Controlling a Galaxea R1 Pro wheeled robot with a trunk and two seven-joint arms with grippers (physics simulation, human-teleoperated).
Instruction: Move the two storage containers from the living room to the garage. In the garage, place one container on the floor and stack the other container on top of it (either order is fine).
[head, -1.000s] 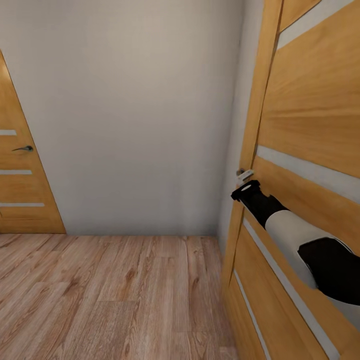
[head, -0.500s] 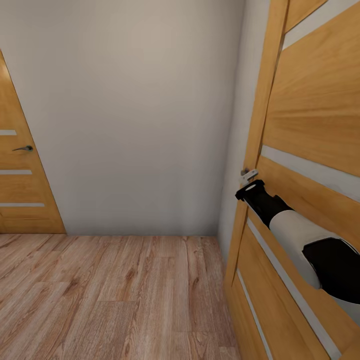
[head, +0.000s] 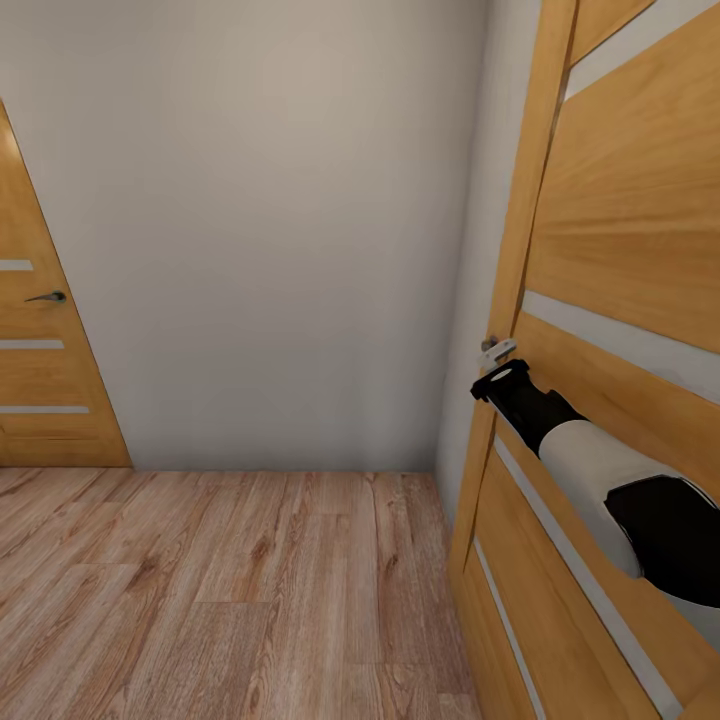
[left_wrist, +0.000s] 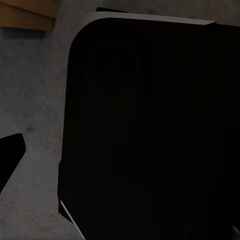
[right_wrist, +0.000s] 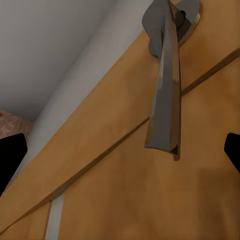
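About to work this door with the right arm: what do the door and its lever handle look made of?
The door looks like honey-toned wood or veneer with a smooth, satin finish; faint grain shows, with pale inlaid strips. The lever handle looks like brushed grey metal, dull sheen, flat bar on a round rose. The right hand is open around it.

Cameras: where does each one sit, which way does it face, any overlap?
Head: up on the robot, facing a grey wall and plank floor; right arm reaches to the near door.
Left wrist: faces a dark body panel.
Right wrist: on that arm, facing the door handle; open end effector tips at the frame edges.
Shared: head and right wrist both show the handle.
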